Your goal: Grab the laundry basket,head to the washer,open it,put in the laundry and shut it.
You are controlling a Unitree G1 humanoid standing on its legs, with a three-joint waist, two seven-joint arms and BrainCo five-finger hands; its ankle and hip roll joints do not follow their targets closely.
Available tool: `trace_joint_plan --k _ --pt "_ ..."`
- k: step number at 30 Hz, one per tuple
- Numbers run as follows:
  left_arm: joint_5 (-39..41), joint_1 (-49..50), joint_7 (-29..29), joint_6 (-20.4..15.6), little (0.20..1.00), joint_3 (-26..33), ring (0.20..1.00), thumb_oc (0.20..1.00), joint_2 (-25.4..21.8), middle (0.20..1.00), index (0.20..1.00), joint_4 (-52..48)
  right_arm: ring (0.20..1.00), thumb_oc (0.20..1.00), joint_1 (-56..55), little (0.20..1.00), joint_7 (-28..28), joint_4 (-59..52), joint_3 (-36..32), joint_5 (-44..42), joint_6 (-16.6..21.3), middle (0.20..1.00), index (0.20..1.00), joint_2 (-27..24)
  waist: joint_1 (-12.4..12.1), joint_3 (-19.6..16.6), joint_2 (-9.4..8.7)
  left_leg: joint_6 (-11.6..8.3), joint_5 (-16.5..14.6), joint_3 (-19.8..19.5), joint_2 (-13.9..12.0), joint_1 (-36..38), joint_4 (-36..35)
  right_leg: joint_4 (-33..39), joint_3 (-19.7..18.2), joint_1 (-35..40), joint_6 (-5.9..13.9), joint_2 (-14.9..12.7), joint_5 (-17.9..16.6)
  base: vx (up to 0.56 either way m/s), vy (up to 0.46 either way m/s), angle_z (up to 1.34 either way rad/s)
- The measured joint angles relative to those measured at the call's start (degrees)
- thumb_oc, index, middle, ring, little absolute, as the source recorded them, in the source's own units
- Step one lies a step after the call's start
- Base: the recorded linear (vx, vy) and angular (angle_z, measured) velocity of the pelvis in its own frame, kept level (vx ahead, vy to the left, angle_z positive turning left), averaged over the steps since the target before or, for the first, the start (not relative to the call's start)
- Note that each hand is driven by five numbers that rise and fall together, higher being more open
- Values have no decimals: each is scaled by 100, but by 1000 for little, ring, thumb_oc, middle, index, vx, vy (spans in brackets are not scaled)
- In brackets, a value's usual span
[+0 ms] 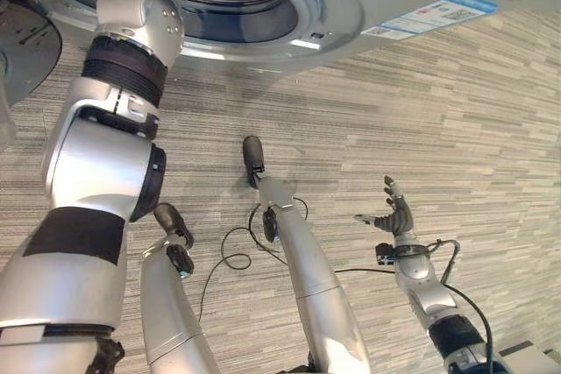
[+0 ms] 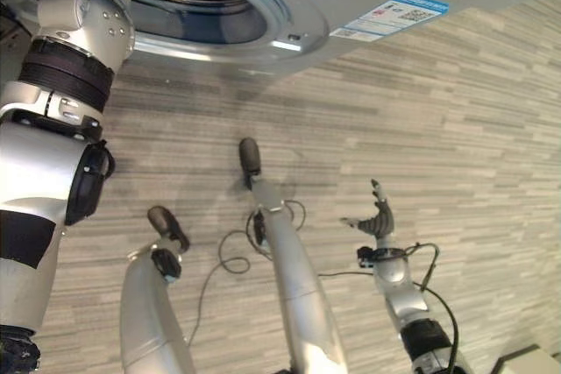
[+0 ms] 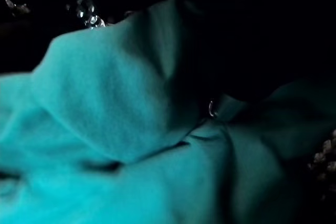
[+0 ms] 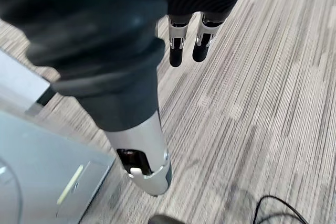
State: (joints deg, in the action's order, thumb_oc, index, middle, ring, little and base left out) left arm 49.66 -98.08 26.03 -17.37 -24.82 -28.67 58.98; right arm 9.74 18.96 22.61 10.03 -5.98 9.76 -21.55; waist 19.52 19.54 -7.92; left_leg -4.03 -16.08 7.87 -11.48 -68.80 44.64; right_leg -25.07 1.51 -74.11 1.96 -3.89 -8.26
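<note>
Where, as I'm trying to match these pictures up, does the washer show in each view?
Left eye view: washer across the top, opening toward the left.
Right eye view: washer across the top too.
Left wrist view: glinting metal behind teal cloth, probably its drum.
Right wrist view: silver-grey panel, likely its front.
Shared landmark: blue-and-white label, both eye views.

Bright floor, dim blurred drum interior
</note>
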Motion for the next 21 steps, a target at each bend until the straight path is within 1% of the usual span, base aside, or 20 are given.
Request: trace_joint_plan --k 1,2,3,4,5,6,7,8,9,10,11,12,13,14,15,17,21 --pt "-23 -23 -1 -33 200 -144 200 200 -77 200 200 -8 1000 1000 -35 1000 6 -88 -85 2 -3 1000 1000 -14 -37 0 0 1 9 61 -2 30 -49 47 -41 0 -12 6 -57 14 -16 -8" --pt "-56 14 -1 -35 482 -144 482 482 -73 482 482 -15 1000 1000 -69 1000 24 -125 -102 2 -5 1000 1000 -48 -67 2 3 1 9 113 8 76 -94 70 -86 4 -8 3 -59 9 -13 -8" --pt "-65 54 0 -30 1000 -147 1000 1000 -76 1000 1000 -14 1000 1000 -79 1000 23 -136 -96 4 -6 1000 1000 -74 -86 12 27 1 8 124 6 94 -101 78 -95 17 -5 6 -63 8 -1 -4" --pt "-150 63 -17 6 1000 -277 1000 1000 -90 1000 1000 4 1000 1000 -119 1000 19 -135 -97 4 -8 1000 1000 -99 -127 9 70 2 7 125 8 94 -118 81 -94 18 -2 3 -58 0 0 0" --pt "-288 63 -55 68 1000 -547 1000 1000 -152 1000 1000 59 1000 1000 -192 1000 6 -171 -97 4 -7 1000 1000 -135 -163 4 102 1 7 125 11 98 -140 95 -94 21 -2 1 -57 0 0 0" --pt "-530 80 -221 217 1000 -900 1000 1000 -269 1000 1000 114 1000 1000 -257 1000 -37 -192 -87 3 -7 1000 1000 -182 -228 7 139 -8 16 131 18 133 -174 101 -94 38 -6 -1 -61 0 0 0" --pt "-824 76 -426 414 1000 -1080 1000 1000 -308 1000 1000 231 1000 1000 -251 1000 -49 -124 -83 -4 -50 1000 1000 -202 -294 28 172 -9 17 140 19 184 -201 103 -95 78 -10 -5 -58 -22 61 5" --pt "-1426 -30 -851 765 1000 -1816 1000 1000 -414 1000 1000 678 1000 1000 -204 1000 -89 -56 -81 -6 -81 1000 1000 -287 -348 62 272 2 40 145 54 314 -289 140 -97 201 -16 -31 -49 -14 49 6" --pt "-1972 -94 -1164 997 1000 -2416 1000 1000 -477 1000 1000 1131 1000 1000 -168 1000 -158 -12 -38 -8 -92 1000 1000 -413 -348 29 369 3 40 140 61 351 -315 173 -96 249 -11 -36 -45 -14 54 3" --pt "-2633 -157 -1442 1263 1000 -2852 1000 1000 -477 1000 1000 1647 1000 1000 -53 1000 -226 102 57 -7 -104 1000 1000 -562 -327 39 433 8 35 146 60 445 -337 230 -95 357 -3 -31 -44 -8 14 -3" --pt "-3142 -120 -1586 1517 1000 -2890 1000 1000 -452 1000 1000 1848 1000 1000 6 1000 -281 148 49 -5 -121 1000 1000 -629 -306 38 456 8 33 165 55 513 -365 258 -103 413 -1 -32 -47 -8 14 -5" --pt "-4008 -57 -1707 1716 1000 -3201 1000 1000 -337 1000 1000 2054 1000 1000 6 1000 -333 143 97 -4 -160 1000 1000 -783 -302 18 495 9 32 170 53 570 -404 275 -99 464 -4 -26 -43 -5 1 -4" --pt "-4632 -54 -1835 1883 1000 -3497 1000 1000 -225 1000 1000 2349 1000 1000 8 1000 -404 149 205 -2 -182 1000 1000 -972 -315 18 508 2 38 166 47 634 -442 334 -93 540 -4 -13 -45 0 0 0" --pt "-5123 -33 -1977 2057 1000 -3225 1000 1000 -193 1000 1000 2298 1000 1000 -10 1000 -434 135 198 -3 -218 1000 1000 -1078 -279 17 507 -34 65 143 53 669 -499 338 -77 571 -11 -10 -46 -3 14 4" --pt "-5328 -141 -1996 2158 1000 -3202 1000 1000 -98 1000 1000 2312 1000 1000 -6 1000 -451 119 200 -7 -218 1000 1000 -1141 -260 14 501 -42 70 123 51 658 -510 351 -60 572 -14 -2 -48 0 15 7" --pt "-5547 -310 -2000 2212 1000 -3109 1000 1000 -58 1000 1000 2310 1000 1000 -4 1000 -547 60 198 -8 -211 1000 1000 -1320 -233 13 500 -41 77 116 51 655 -534 375 -53 572 -17 2 -52 0 0 0" --pt "-5977 -372 -1999 2274 1000 -3053 1000 1000 -34 1000 1000 2288 1000 1000 -6 1000 -572 -82 200 -8 -198 1000 1000 -1406 -62 11 495 -42 78 118 44 645 -584 445 -41 576 -13 7 -56 0 0 0"
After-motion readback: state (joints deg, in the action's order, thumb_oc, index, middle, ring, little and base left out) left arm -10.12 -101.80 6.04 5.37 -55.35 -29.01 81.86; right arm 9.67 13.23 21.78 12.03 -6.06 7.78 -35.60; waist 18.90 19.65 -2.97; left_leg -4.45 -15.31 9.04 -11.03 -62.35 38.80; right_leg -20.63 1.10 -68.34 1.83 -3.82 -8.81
